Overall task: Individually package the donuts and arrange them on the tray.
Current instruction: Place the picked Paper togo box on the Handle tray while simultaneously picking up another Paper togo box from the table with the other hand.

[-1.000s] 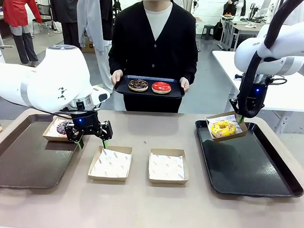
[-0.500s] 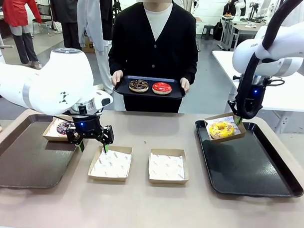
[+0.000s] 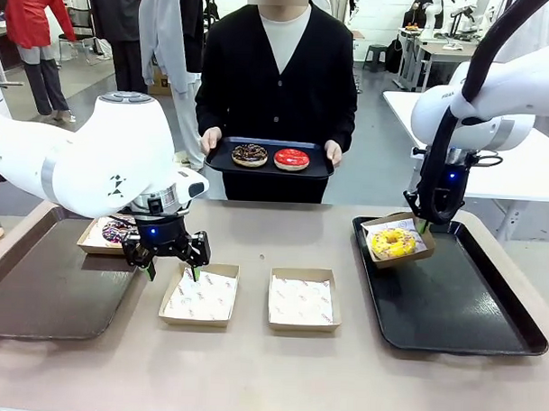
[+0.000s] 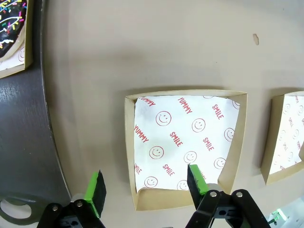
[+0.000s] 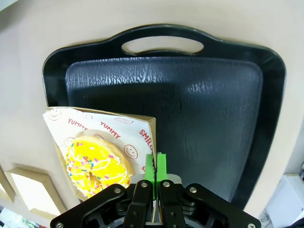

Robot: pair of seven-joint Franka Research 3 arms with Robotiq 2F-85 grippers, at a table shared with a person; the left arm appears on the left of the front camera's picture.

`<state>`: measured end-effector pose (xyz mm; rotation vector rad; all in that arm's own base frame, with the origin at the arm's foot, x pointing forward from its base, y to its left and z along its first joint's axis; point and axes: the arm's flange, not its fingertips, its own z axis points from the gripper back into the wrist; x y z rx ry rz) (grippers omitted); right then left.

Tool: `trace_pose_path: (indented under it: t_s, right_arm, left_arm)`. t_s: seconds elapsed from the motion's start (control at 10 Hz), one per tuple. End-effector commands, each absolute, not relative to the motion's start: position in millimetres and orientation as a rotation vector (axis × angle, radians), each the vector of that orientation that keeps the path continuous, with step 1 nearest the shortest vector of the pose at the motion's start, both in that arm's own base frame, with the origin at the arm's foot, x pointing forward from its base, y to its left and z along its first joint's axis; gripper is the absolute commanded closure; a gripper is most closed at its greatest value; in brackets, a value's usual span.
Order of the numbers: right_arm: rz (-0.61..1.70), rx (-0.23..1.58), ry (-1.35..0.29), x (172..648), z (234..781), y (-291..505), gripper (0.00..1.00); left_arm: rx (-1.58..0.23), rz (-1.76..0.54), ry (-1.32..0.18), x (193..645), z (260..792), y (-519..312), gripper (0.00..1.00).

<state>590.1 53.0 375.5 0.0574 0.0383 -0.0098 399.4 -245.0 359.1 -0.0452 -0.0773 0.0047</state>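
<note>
Counter [image 3: 251, 371]: two empty boxes [image 3: 300, 301]. Left pincer [image 3: 172, 270] spread wide above one. Right pincer [image 5: 156, 164] clenched on donut box [image 5: 137, 124] rim, yellow donut [image 5: 97, 166] inside, apparently clear of tray [image 5: 199, 118].

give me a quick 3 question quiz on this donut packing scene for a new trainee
1. True or false: the right gripper is shut on the box holding the yellow donut.
2. How many donuts lie on the tray that the person holds? A one, B two, C four
3. Fill in: the left gripper has its fingers ___ over an empty box's edge.
Key: 1 true; 2 B, the sprinkled donut and the red donut; 3 open
</note>
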Motion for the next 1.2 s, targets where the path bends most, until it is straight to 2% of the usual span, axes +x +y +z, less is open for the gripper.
trace_pose_path:
  t_s: [0.0,1.1]
  right_arm:
    - [-0.025,0.096,0.014,592,368,60,0.99]
    - [-0.025,0.102,0.029,596,360,58,0.99]
  left_arm:
    - [-0.016,0.039,-0.121,394,354,-251,0.10]
    - [-0.004,0.087,-0.086,416,325,-246,0.10]
